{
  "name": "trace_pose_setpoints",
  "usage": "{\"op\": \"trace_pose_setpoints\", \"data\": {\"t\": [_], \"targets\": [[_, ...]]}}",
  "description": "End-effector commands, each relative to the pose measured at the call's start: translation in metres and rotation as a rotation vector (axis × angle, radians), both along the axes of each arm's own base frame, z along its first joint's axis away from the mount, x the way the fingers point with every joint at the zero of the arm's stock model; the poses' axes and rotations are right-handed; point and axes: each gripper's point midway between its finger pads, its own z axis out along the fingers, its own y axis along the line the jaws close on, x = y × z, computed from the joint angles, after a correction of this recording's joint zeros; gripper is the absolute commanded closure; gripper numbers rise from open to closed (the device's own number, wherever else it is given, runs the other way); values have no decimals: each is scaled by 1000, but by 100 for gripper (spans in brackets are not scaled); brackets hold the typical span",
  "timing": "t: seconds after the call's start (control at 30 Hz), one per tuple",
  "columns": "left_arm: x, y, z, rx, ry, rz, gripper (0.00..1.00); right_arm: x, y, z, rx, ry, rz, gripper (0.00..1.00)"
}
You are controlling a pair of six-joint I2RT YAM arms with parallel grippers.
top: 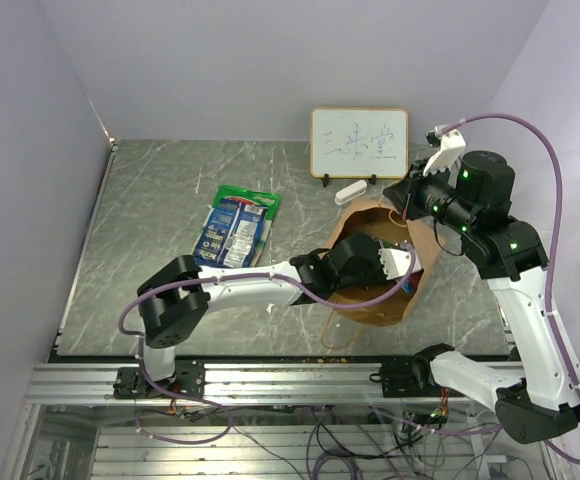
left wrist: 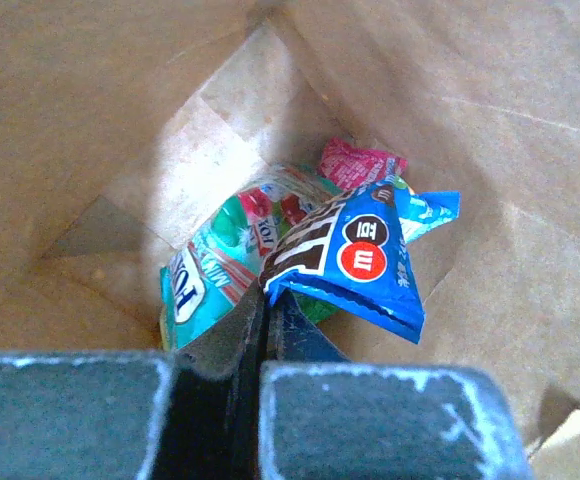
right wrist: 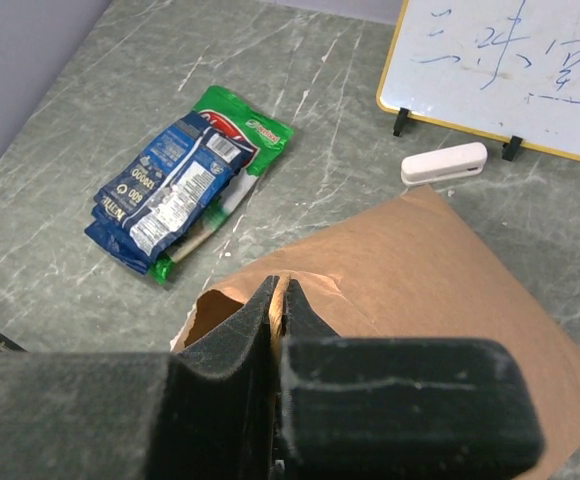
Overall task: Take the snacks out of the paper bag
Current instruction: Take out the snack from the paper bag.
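Observation:
The brown paper bag (top: 365, 305) stands at centre right with its mouth up. My left gripper (top: 388, 262) reaches down into it. In the left wrist view it (left wrist: 267, 300) is shut on the corner of a blue M&M's packet (left wrist: 370, 265), with a teal packet (left wrist: 205, 275) and a pink packet (left wrist: 360, 162) on the bag's floor (left wrist: 120, 100). My right gripper (top: 410, 200) is shut on the bag's cord handle, holding it up; the bag's side (right wrist: 420, 260) lies beyond. A green chip bag (top: 250, 200) and a dark blue bag (top: 228, 232) lie on the table to the left.
A small framed whiteboard (top: 360, 142) stands at the back, with a white eraser (top: 355, 190) in front of it, near the bag. The green and blue packets (right wrist: 185, 180) lie left of the bag. The grey wall borders the table's left side.

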Motion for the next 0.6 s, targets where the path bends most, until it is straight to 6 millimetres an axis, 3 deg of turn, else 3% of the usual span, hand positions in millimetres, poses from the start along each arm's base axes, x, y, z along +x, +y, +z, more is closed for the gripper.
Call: {"op": "trace_pose_setpoints", "data": {"t": [0.0, 0.3, 0.57], "targets": [[1, 12, 33, -72, -3, 39, 93, 0, 1, 7, 17, -37, -1, 100], [-4, 54, 92, -126, 34, 139, 93, 6, -7, 11, 10, -56, -56, 100], [-16, 111, 149, -210, 157, 291, 93, 21, -6, 10, -15, -45, -68, 100]]}}
